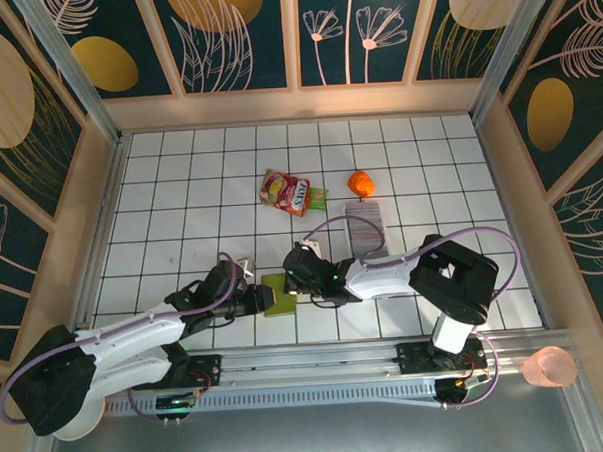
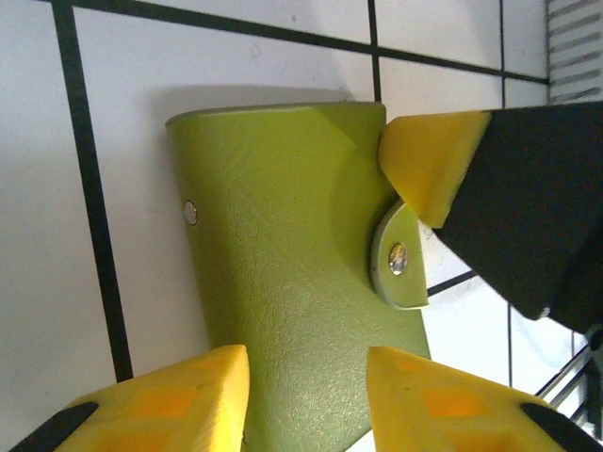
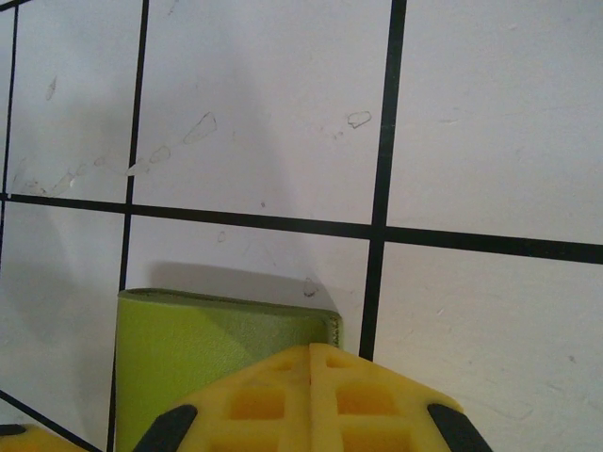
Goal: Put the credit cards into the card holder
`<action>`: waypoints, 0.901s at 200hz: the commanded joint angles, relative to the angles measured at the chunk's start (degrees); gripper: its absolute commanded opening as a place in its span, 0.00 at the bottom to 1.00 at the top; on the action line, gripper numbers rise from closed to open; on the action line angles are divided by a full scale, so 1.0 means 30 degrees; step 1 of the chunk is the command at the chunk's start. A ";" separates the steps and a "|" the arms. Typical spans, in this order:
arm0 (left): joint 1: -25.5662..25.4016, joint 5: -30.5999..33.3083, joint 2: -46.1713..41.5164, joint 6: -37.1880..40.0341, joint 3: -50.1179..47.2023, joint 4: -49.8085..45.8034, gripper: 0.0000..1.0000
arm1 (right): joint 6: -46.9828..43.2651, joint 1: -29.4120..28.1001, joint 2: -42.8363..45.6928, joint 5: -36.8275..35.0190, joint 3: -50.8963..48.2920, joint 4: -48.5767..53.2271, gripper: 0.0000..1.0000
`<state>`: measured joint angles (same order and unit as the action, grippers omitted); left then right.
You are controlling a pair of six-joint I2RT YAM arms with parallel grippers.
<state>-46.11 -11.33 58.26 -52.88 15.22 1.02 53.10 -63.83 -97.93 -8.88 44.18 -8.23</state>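
The olive-green card holder [image 1: 280, 295] lies folded shut and flat on the white tiles, its snap tab [image 2: 399, 259] at one side edge. My left gripper [image 2: 306, 405] is open, its yellow fingers [image 2: 160, 400] standing over the holder's [image 2: 292, 282] two side edges at the near end. My right gripper [image 3: 311, 353] is shut with nothing in it, and its tip [image 2: 429, 160] rests against the far corner of the holder [image 3: 188, 348]. The credit cards [image 1: 364, 223] form a grey striped block farther back, behind the right arm.
A long pale tray [image 1: 369, 251] holds the cards. A red snack packet [image 1: 288, 193] and an orange object [image 1: 361, 182] lie toward the back. A pink cup [image 1: 550, 366] stands outside the pen at the near right. Wooden walls ring the tiled floor.
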 commanded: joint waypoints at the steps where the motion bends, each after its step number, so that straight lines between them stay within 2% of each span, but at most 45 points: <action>1: -0.0100 0.0733 -0.0926 -0.0486 -0.0465 -0.0547 0.40 | 0.0407 -0.0010 -0.0316 -0.0224 -0.0916 0.1741 0.00; 28: -0.0100 0.0797 -0.1231 -0.0624 -0.0797 -0.0512 0.41 | 0.0438 -0.0069 -0.0274 -0.0239 -0.0869 0.1723 0.00; 74: -0.0097 0.0306 -0.0123 -0.0594 -0.0827 0.0199 0.38 | 0.0811 -0.0239 -0.0238 -0.0375 -0.1055 0.1463 0.00; 97: -0.0132 -0.0421 -0.0140 -0.0903 -0.1169 0.1535 0.38 | 0.0991 -0.0386 -0.0216 -0.0500 -0.1093 0.1421 0.00; 130: -0.0268 -0.0312 -0.0230 -0.0986 -0.1077 0.2051 0.36 | 0.1568 -0.0575 -0.0119 -0.0870 -0.1267 0.1393 0.00; 180: -0.0248 -0.0457 0.1056 -0.0831 -0.0919 0.2585 0.40 | 0.2122 -0.0696 0.0192 -0.0887 -0.1809 0.0692 0.00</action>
<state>-46.52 -11.60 59.09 -55.18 11.92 5.72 57.71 -65.10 -96.92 -11.07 41.28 -11.86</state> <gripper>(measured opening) 0.386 0.038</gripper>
